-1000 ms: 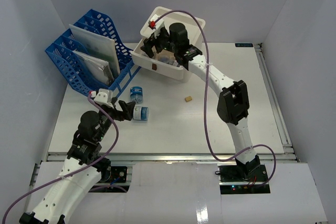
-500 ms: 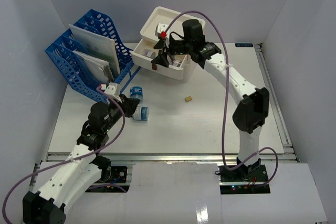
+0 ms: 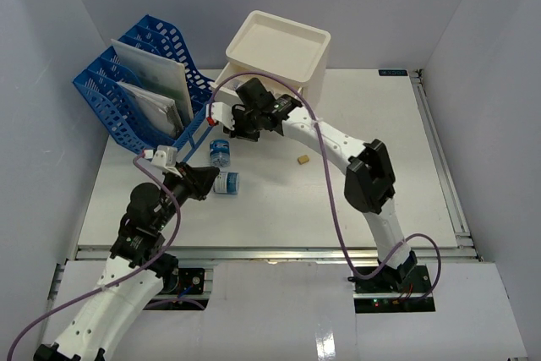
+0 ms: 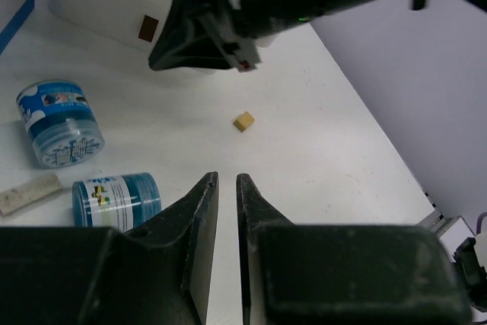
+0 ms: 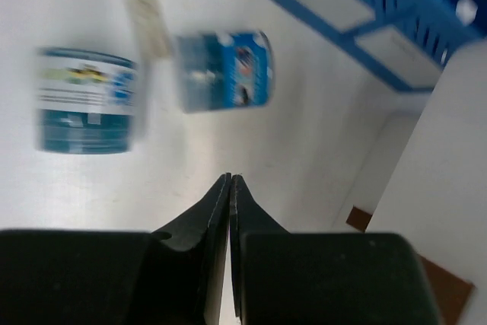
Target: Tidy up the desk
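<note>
1. The counter (image 3: 380, 175) is white and flat, spread out in front of both arm bases, w/ a metal rail (image 3: 270, 250) along its near edge.
2. L fingers (image 4: 218, 188): almost together, only a thin slit btwn them, nothing in it. They hang well above the left-middle of the counter.
3. Below their tips a blue-label tub (image 4: 116, 201) lies on its side. They don't touch it.
4. A 2nd blue tub (image 4: 59, 123) lies a little nearer the far edge, apart from the first; it looks tipped over too.
5. A pale strip (image 4: 30, 192) lies flat on the counter, near both tubs.
6. R fingers (image 5: 230, 188): closed tip to tip, gripping nothing. That arm stretches across toward the far-left corner, fingers over bare counter btwn the white box (image 3: 279, 48) and the tubs.
7. The white box stands at the far edge, approx mid-way along, w/ a small brown patch (image 4: 149, 28) on its front.
8. Blue file rack (image 3: 144, 95) fills the far-left corner, w/ white sheets (image 3: 152, 69) standing in it.
9. Small tan cube (image 3: 301, 159) sits alone near the counter's centre, well apart from the tubs.
</note>
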